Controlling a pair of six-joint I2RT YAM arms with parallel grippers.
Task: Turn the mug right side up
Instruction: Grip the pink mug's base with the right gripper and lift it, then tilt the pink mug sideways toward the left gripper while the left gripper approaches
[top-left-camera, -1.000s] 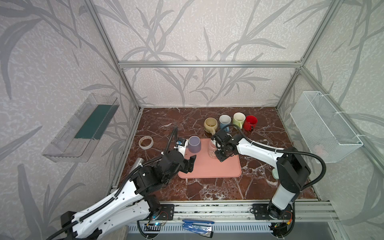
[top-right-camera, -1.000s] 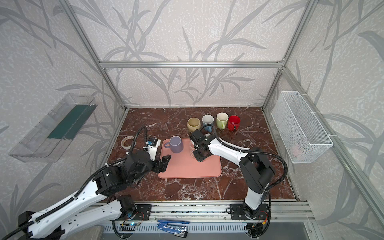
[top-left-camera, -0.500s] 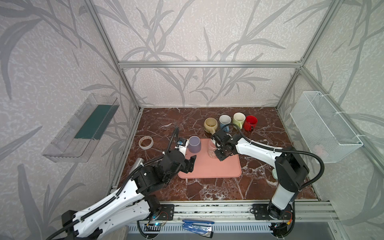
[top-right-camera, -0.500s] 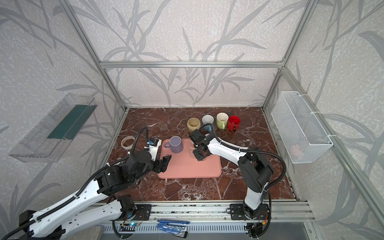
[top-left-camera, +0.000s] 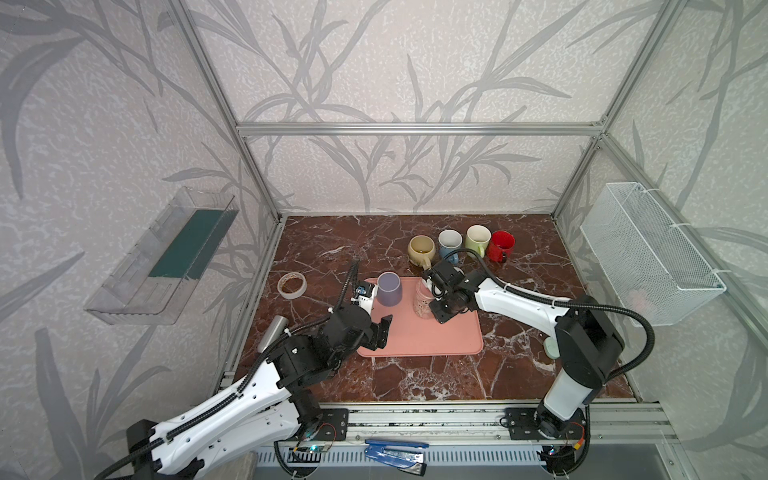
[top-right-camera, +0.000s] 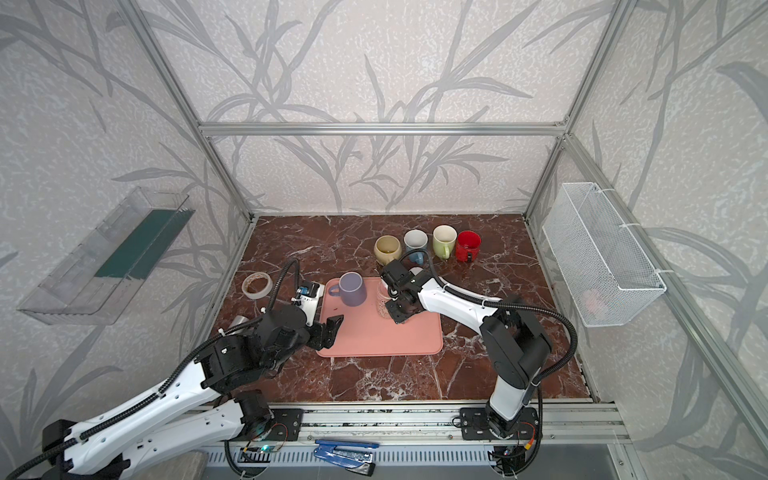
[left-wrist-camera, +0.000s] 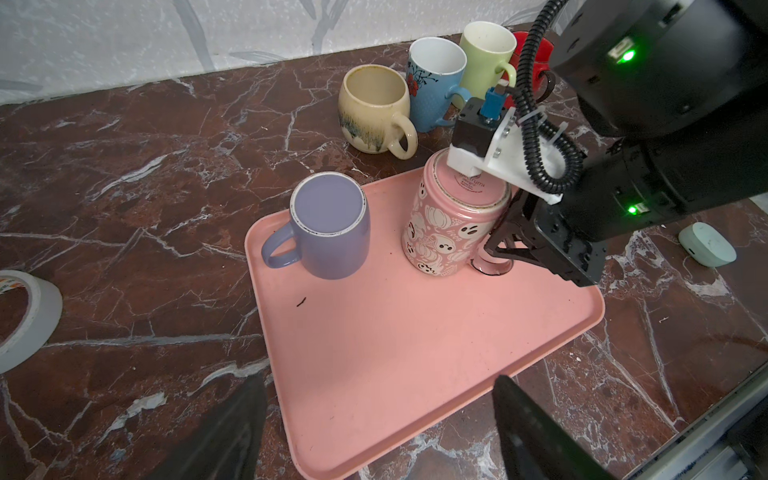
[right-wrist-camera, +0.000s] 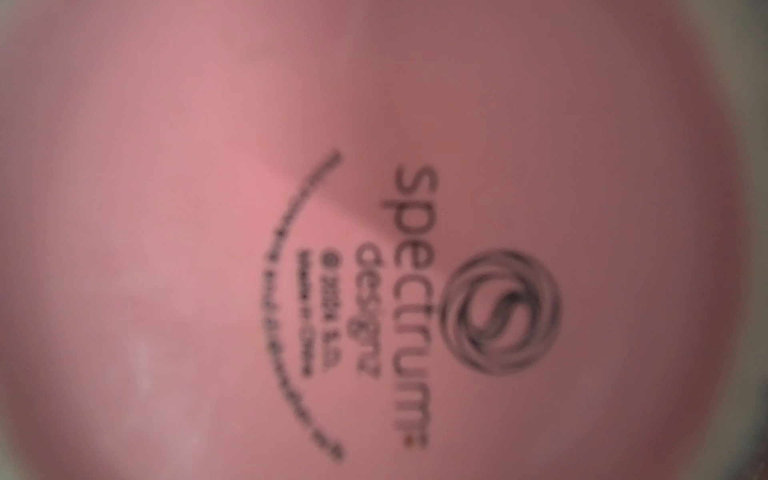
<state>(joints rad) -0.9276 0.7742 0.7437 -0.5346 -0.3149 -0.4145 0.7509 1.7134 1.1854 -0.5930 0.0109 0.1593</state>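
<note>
Looks like we're at the grab stage: the pink mug (left-wrist-camera: 440, 232) is sitting bottom-up on the tray (left-wrist-camera: 395, 332), and the right jaws are pinched on its handle (left-wrist-camera: 486, 265). The left jaws are spread wide with nothing in them, off by the tray's near corner. Next up, I reckon: lift it clear, roll the wrist half a turn — and don't let that handle slip.
</note>
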